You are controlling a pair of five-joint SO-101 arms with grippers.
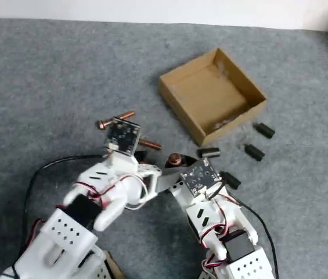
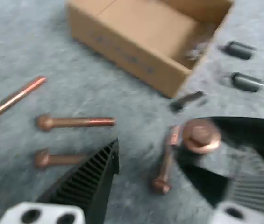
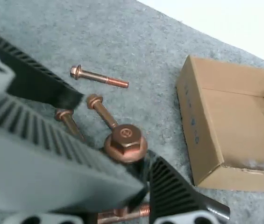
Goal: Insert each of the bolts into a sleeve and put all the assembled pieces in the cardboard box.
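High view has the right gripper (image 3: 139,163) near the middle of the worktop (image 1: 47,70), its fingers narrow around an upright bolt (image 1: 174,158) with the head on top, while the left gripper (image 2: 150,154) sits just beside it with fingers spread wide. Other loose bolts (image 1: 116,119) lie on the worktop by the left gripper, and black sleeves (image 1: 262,129) lie just beside the cardboard box (image 1: 178,107), which stands toward the far edge, right of middle.
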